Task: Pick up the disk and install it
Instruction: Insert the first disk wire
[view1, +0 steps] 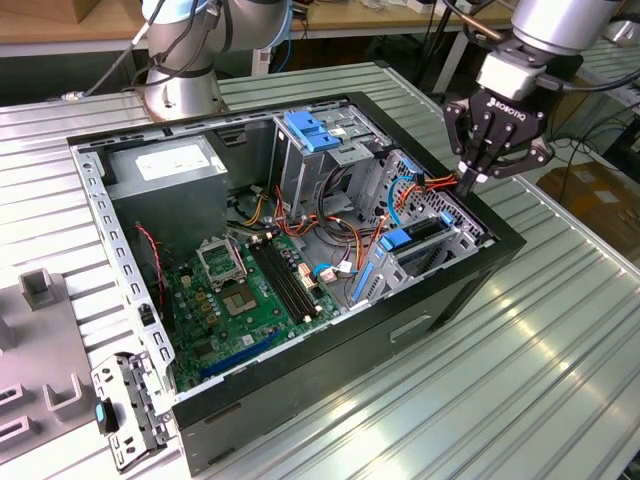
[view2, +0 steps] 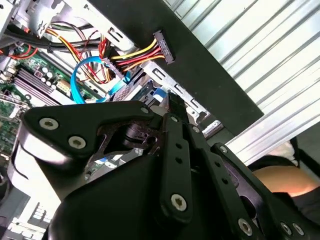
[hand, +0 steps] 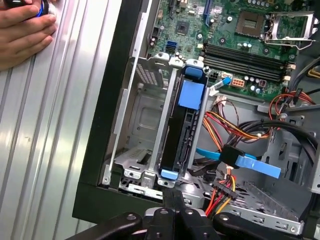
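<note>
bench: ribbed aluminium bench (view1: 560, 330), carries the whole job.
PC case: black tower (view1: 450, 290) lying on its side, side panel off, insides facing up.
arm: silver robot arm base (view1: 180, 90) stands on the bench behind the case; the wrist hangs over the case end at the exterior view's right.
motherboard: green board (view1: 250, 290) flat on the case floor, CPU socket bare.
power supply: grey box with white label (view1: 165, 170) in the corner nearest the arm base.
drive cage: grey metal cage (hand: 140, 115) in the case end under the wrist; one bay beside the disk is open.
disk: hard drive in blue carrier (hand: 182, 135) stands on edge inside a cage slot, blue tab end toward the motherboard, other blue end up by the case wall.
claw: claw (view1: 466, 183) pinched together, nothing gripped; tips point down just above the disk's near blue end. Cannot tell if they touch it.
cables: blue flat data cable (hand: 250, 164) and red-yellow-black power leads lie loose just beside the disk.
hand: a person's hand (hand: 22, 30) rests on the bench, well apart from the case.
</note>
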